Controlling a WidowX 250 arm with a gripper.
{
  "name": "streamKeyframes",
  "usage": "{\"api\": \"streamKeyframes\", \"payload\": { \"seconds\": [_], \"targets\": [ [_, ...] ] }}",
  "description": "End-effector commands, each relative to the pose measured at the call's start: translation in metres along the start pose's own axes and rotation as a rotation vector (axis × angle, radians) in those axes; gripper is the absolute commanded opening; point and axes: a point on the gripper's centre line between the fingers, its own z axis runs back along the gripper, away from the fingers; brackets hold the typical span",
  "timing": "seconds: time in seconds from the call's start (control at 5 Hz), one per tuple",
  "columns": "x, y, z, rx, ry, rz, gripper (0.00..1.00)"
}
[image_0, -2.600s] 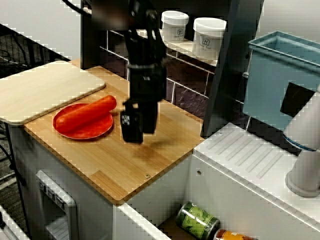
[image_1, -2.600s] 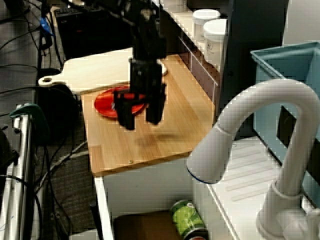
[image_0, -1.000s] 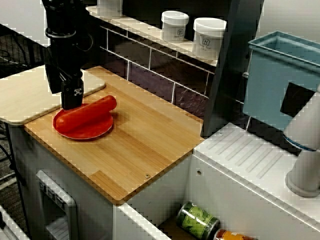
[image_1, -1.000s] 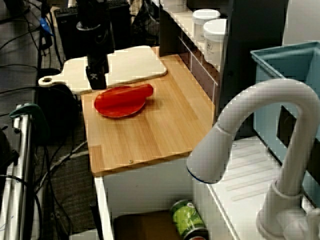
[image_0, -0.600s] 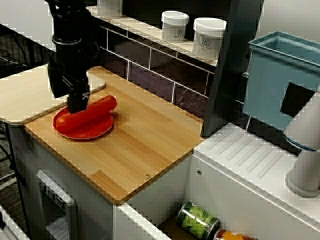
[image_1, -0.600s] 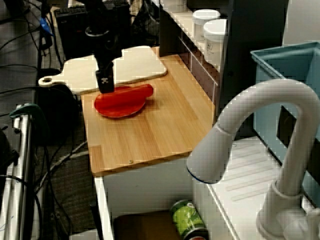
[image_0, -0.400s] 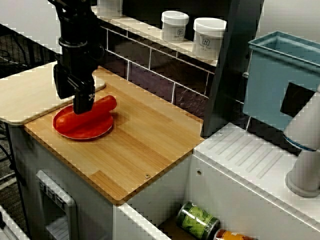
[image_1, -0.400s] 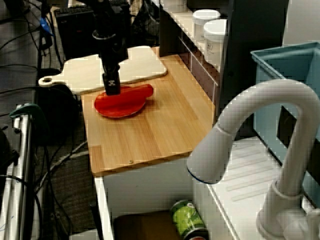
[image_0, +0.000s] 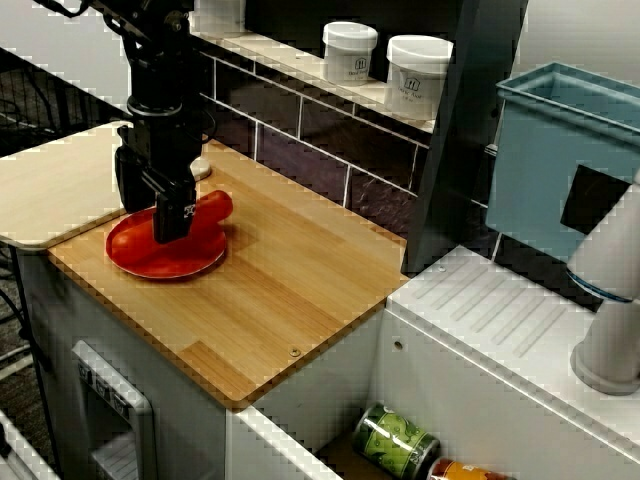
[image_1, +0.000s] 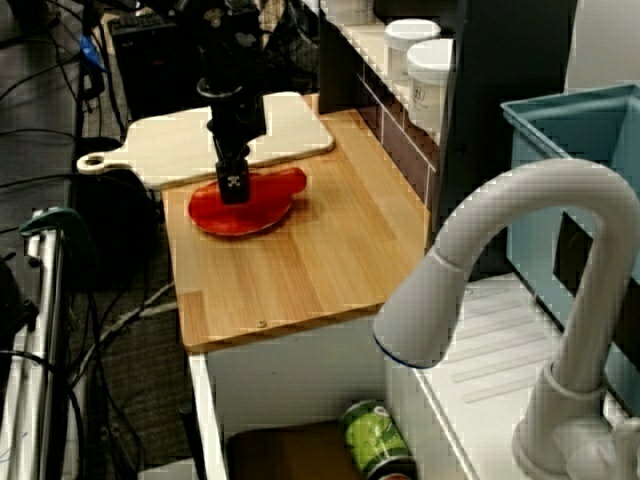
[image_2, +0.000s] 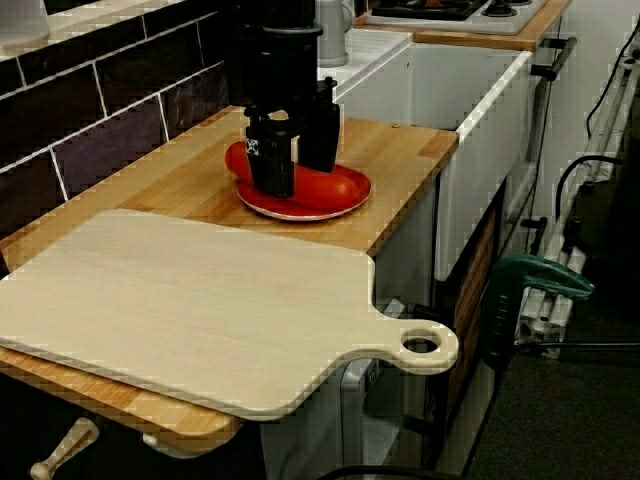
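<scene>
Tool (image_0: 150, 212) moved across, jaws now straddling carrot (image_0: 212, 206), plate (image_0: 150, 265) unmoved

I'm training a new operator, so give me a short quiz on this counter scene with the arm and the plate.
1. True or false: the carrot lies on the red plate.
2. The gripper is: A) shut, clear of the carrot; B) open, straddling the carrot; C) out of view.
3. Name the pale wooden thing with a hole in its handle.
Key: 1 true. 2 B. 3 the cutting board.
</scene>
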Motion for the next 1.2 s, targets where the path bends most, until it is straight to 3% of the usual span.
{"api": "streamKeyframes", "payload": {
  "seconds": [0.0, 0.2, 0.4, 1.0],
  "targets": [
    [-0.016, -0.014, 0.005, 0.002, -0.034, -0.029, 1.0],
    [-0.023, -0.011, 0.0, -0.028, -0.028, -0.033, 0.9],
    [-0.023, -0.007, 0.003, -0.028, -0.029, -0.022, 0.0],
    [-0.019, 0.001, 0.032, -0.056, -0.065, 0.02, 0.0]
  ]
}}
